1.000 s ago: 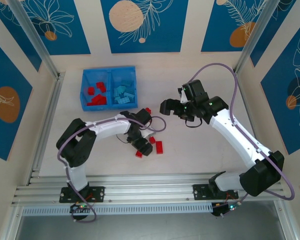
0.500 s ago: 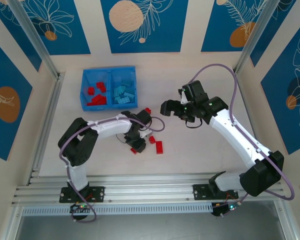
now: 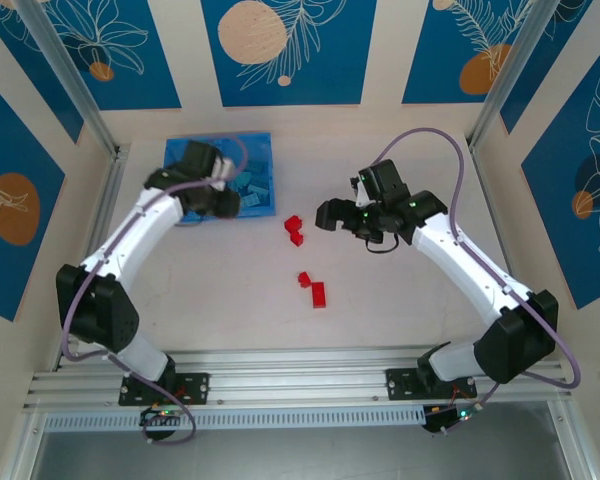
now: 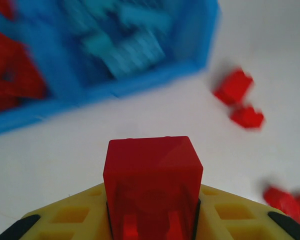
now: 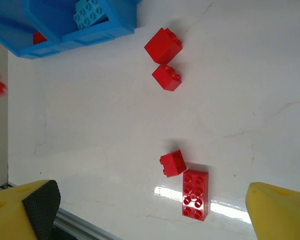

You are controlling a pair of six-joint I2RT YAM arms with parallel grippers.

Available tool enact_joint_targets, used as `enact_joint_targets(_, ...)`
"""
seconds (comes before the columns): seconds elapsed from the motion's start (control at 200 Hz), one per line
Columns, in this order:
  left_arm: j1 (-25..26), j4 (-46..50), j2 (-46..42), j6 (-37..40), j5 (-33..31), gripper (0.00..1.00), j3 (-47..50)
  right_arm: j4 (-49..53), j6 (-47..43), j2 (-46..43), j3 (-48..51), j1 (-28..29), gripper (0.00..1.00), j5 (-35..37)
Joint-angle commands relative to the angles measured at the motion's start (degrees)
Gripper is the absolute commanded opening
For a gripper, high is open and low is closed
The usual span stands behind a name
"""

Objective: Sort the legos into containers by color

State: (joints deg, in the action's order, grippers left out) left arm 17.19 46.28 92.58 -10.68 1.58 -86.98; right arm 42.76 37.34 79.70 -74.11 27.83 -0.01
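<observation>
Left hand [image 3: 220, 201] grips a red brick [image 4: 152, 167] by the tray [image 4: 140, 86] — red side [image 4: 20, 119] next. Right hand [image 3: 327, 214] hangs open.

Bright, even light on my white worktop [image 3: 400, 300]; shadows are short and soft. My right wrist picture is crisp, with a glare streak beside the long red plastic brick [image 5: 195, 194]. My left one smears the blue plastic tray [image 4: 155, 82], perhaps from motion; the square red plastic brick [image 4: 152, 185] in my fingers [image 4: 65, 217] is clear.
</observation>
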Motion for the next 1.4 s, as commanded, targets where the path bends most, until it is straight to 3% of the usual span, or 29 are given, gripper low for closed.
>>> enact_joint_targets(0.0, -5.3, 2.6, 6.0, -3.0, -1.7, 0.38, -7.7, -1.6, 0.9, 1.6, -3.1, 0.0, 0.97, -2.5)
enact_joint_targets(0.145, -10.9, 2.1, 16.8, -7.1, -4.6, 0.38, -18.9, -1.5, 0.3, 3.7, -6.0, 0.0, 0.97, -2.5)
enact_joint_targets(0.32, -13.6, 7.2, 31.4, -9.9, -9.1, 0.39, -37.2, -0.8, 0.6, 4.3, -7.8, 0.1, 0.97, -2.3)
enact_joint_targets(0.41, -15.1, 6.3, 34.0, -12.6, -8.1, 0.44, -39.0, -0.9, 1.1, 3.6, -7.5, 0.3, 0.97, -1.9)
enact_joint_targets(0.5, -16.0, 6.2, 35.5, -12.8, -5.8, 0.59, -40.8, -0.8, 1.4, 3.1, -7.1, 0.6, 0.97, -1.5)
enact_joint_targets(0.64, -16.0, 5.8, 34.3, -12.2, -4.6, 0.61, -41.0, -0.7, 1.5, 3.2, -6.8, 0.7, 0.97, -1.5)
enact_joint_targets(0.805, -15.7, 5.7, 27.0, -11.8, 0.1, 0.61, -37.8, -0.4, 0.9, 4.6, -6.0, 1.8, 0.96, -2.7)
enact_joint_targets(0.98, -12.8, 4.4, 11.6, -6.8, 5.6, 0.61, -25.4, -0.3, 0.9, 5.7, -2.5, 5.0, 0.96, -1.6)
enact_joint_targets(1.11, -7.8, 1.4, -1.9, -0.9, 7.6, 0.61, -11.5, -1.6, 1.6, 6.4, 1.9, 8.9, 0.96, -1.0)
enact_joint_targets(1.26, 1.8, -1.5, -15.5, 8.9, 6.4, 0.66, 4.4, -2.9, 1.6, 7.8, 7.7, 13.6, 0.96, 0.1)
enact_joint_targets(1.395, 6.3, -3.4, -25.5, 9.6, 9.4, 0.72, 16.5, -4.0, 3.0, 9.5, 12.5, 15.0, 0.92, 0.3)
